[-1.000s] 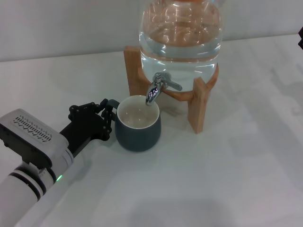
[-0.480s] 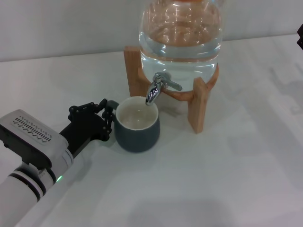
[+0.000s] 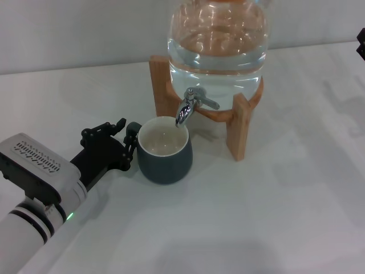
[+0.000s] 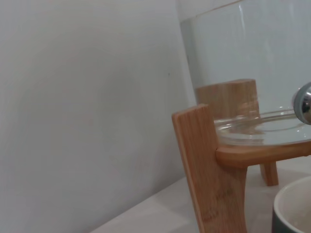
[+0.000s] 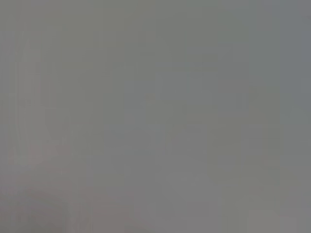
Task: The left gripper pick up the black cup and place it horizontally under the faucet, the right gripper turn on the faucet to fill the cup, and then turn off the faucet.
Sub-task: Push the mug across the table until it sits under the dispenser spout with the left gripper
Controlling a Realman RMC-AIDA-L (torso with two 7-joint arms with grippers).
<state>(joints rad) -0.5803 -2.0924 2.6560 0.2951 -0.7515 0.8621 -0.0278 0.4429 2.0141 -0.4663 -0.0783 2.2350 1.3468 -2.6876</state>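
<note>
The black cup [image 3: 165, 161] stands upright on the white table, its cream inside directly beneath the spout of the chrome faucet [image 3: 187, 107]. My left gripper [image 3: 126, 140] sits just left of the cup at its small loop handle [image 3: 133, 128], fingers spread open and no longer clamped on it. A corner of the cup's rim [image 4: 294, 209] and a bit of the faucet [image 4: 304, 97] show in the left wrist view. Only a black sliver of the right gripper [image 3: 361, 44] shows at the far right edge. The right wrist view is plain grey.
The faucet is on a large clear glass jar [image 3: 217, 43] of water, resting on a wooden stand [image 3: 241, 127]. One stand leg [image 4: 206, 165] is close in the left wrist view. A pale wall runs behind the table.
The left gripper's fingers have spread and drawn slightly back to the left, leaving the cup's handle exposed. The cup has stayed under the spout.
</note>
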